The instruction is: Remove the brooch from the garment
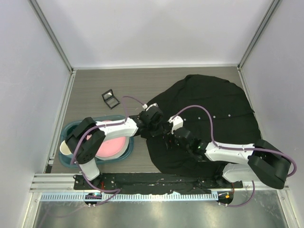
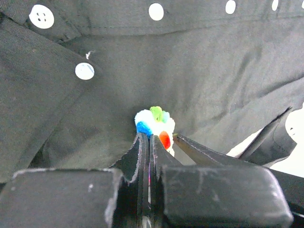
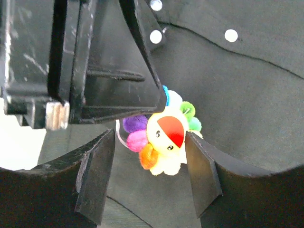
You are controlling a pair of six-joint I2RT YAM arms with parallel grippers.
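Note:
The brooch (image 2: 154,124), a small flower with coloured petals and a yellow face, sits on the black garment (image 1: 213,99). My left gripper (image 2: 148,137) is shut, its fingertips pinched at the brooch's near edge, with a thin pink strip between the pads. In the right wrist view the brooch (image 3: 166,137) hangs between the fingers of my open right gripper (image 3: 149,138). The right finger (image 3: 202,171) touches its side. The left gripper (image 3: 142,71) covers its upper left petals. In the top view both grippers (image 1: 159,126) (image 1: 170,137) meet at the shirt's left edge and hide the brooch.
A teal basin (image 1: 76,128) holding a pink plate (image 1: 111,145) and a white bowl lies under the left arm. A small black square frame (image 1: 110,99) sits behind it. White buttons (image 2: 84,71) dot the shirt. Walls close in the table.

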